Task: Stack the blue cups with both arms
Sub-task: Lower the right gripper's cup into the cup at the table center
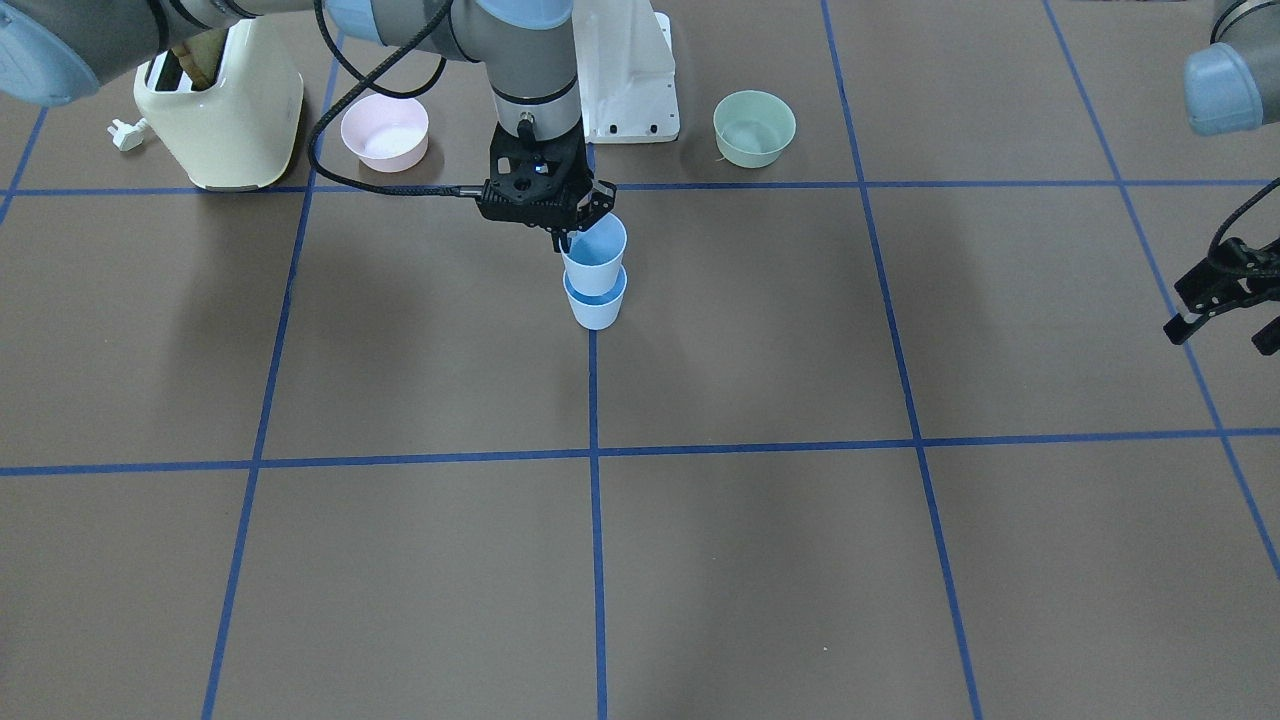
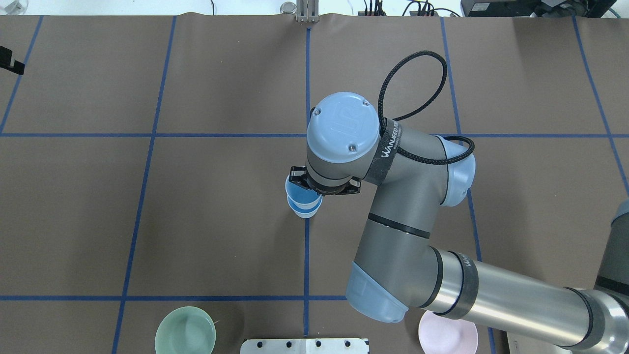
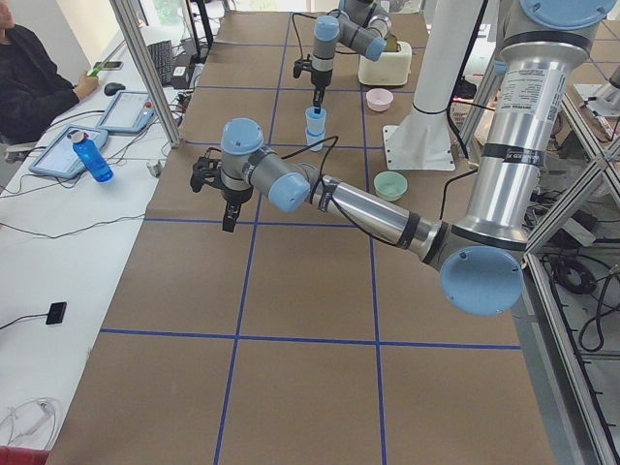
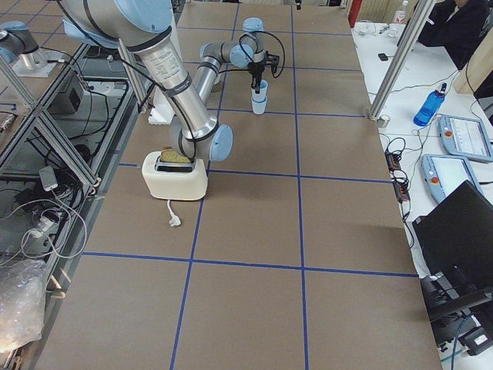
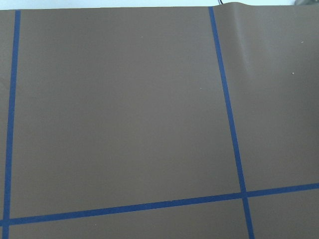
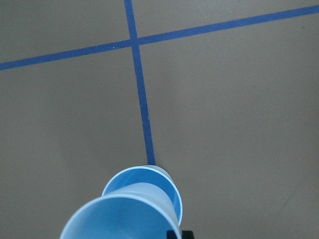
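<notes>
Covering the table (image 1: 760,560), brown paper carries a grid of blue tape (image 1: 596,560). In the front view, fingers of the right gripper (image 1: 570,235) pinch the rim of the upper pale-blue plastic cup (image 1: 598,250), which is held just above the lower cup (image 1: 597,305) at the centre. The left gripper (image 1: 1222,330) hangs far right, its fingers wide. Overhead, a black strap (image 2: 388,146) reads "WANJEED", and a mint-green bowl (image 2: 185,330) and a pink bowl (image 2: 447,339) sit near the robot. The right side view shows a cream toaster (image 4: 176,179).
</notes>
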`<state>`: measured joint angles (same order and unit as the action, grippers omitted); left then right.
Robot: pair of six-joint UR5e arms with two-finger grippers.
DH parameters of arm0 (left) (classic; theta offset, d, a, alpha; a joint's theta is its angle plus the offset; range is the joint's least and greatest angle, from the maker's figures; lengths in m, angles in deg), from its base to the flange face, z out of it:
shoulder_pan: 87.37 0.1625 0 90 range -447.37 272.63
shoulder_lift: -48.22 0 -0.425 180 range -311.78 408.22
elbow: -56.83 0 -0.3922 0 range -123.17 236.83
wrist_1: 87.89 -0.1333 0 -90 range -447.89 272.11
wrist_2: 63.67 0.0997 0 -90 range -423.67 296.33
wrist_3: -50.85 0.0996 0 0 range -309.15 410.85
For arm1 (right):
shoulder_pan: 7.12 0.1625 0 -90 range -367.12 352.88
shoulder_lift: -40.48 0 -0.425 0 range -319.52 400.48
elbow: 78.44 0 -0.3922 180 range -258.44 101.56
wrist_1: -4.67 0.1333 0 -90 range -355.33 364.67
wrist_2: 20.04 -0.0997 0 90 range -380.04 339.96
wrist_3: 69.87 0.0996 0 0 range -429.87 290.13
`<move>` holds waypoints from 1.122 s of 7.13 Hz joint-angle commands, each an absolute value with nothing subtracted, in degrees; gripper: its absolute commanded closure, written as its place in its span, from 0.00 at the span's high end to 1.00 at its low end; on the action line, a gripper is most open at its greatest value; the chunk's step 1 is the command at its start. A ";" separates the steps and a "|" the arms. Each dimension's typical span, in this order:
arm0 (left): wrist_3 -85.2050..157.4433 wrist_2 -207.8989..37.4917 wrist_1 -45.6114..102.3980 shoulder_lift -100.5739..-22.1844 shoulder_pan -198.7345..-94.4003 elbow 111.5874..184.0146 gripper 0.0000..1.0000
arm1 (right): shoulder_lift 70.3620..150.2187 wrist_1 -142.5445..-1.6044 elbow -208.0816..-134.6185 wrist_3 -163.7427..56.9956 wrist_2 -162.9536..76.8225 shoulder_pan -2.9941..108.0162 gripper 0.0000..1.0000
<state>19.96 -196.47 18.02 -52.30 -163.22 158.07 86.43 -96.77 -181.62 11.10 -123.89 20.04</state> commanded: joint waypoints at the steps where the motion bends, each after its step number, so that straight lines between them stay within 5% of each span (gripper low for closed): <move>1: 20.09 -196.47 18.02 -52.33 -163.22 157.91 0.98 | 86.36 -96.67 -181.71 11.42 -123.31 19.95 0.00; 3: 20.18 -196.47 18.02 -52.51 -163.22 157.64 0.98 | 86.27 -96.58 -181.72 11.42 -123.66 19.86 0.05; 4: 20.18 -196.47 18.02 -52.51 -163.22 157.64 0.98 | 86.27 -96.66 -181.71 11.42 -123.75 19.86 0.20; 6: 20.18 -196.47 18.11 -52.60 -163.22 157.38 0.98 | 86.80 -96.58 -181.80 11.42 -122.36 19.69 1.00; 8: 20.26 -196.47 18.11 -52.60 -163.22 157.29 0.98 | 86.71 -96.58 -181.80 10.55 -122.61 19.69 1.00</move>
<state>20.20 -196.47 18.10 -52.59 -163.22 157.38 86.76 -96.59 -181.79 11.07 -122.56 19.72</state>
